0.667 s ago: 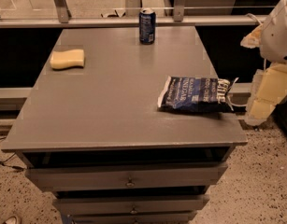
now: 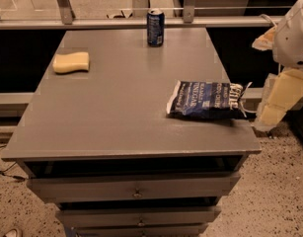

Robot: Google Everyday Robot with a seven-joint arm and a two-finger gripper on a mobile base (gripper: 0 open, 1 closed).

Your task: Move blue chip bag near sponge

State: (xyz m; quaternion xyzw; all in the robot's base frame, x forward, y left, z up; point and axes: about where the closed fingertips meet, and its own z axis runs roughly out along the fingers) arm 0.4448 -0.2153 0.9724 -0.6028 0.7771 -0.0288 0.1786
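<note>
The blue chip bag (image 2: pixel 204 100) lies flat on the right side of the grey table (image 2: pixel 121 117), close to the right edge. The pale yellow sponge (image 2: pixel 71 62) lies at the far left of the table, well apart from the bag. My gripper (image 2: pixel 247 98) is at the bag's right end, at the table's right edge. The cream-coloured arm (image 2: pixel 282 95) reaches down to it from the right. The gripper itself is pale cream and plainly visible just right of the bag's end.
An upright blue soda can (image 2: pixel 155 27) stands at the back middle of the table. A rail with metal posts (image 2: pixel 63 4) runs behind the table. Drawers (image 2: pixel 136 186) sit under the table front. The floor is speckled.
</note>
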